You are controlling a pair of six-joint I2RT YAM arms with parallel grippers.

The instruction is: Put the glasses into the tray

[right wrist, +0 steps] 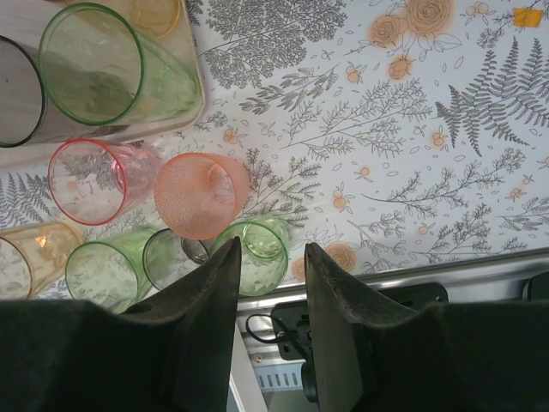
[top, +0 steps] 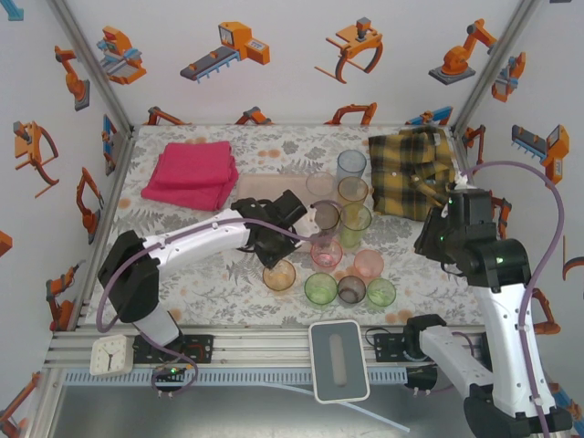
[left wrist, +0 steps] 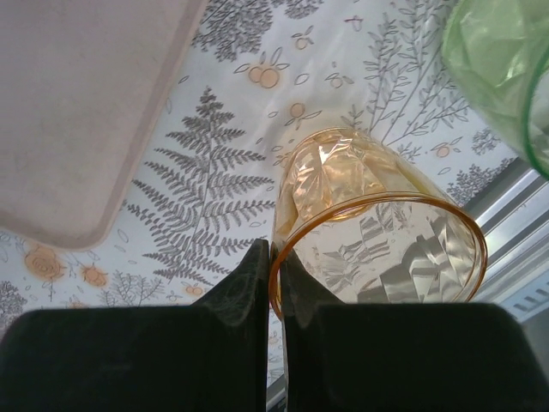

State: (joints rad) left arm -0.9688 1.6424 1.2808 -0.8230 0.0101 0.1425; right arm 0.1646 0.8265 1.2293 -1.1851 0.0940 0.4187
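The left fingers are closed on the rim of an orange glass, over the counter near the tray. The right fingers stand apart and empty above other glasses. A magenta towel and a plaid shirt lie behind.

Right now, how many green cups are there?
3. One green glass in the tray; a second and third on the table, flanking a grey glass. More may be hidden.

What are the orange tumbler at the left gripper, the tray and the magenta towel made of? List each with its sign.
The orange tumbler: likely translucent plastic, glossy; the print shows through its faceted wall.
Tray: seems matte pink plastic; smooth, no glare, rounded corner.
Towel: soft magenta cloth, folded in thick layers.
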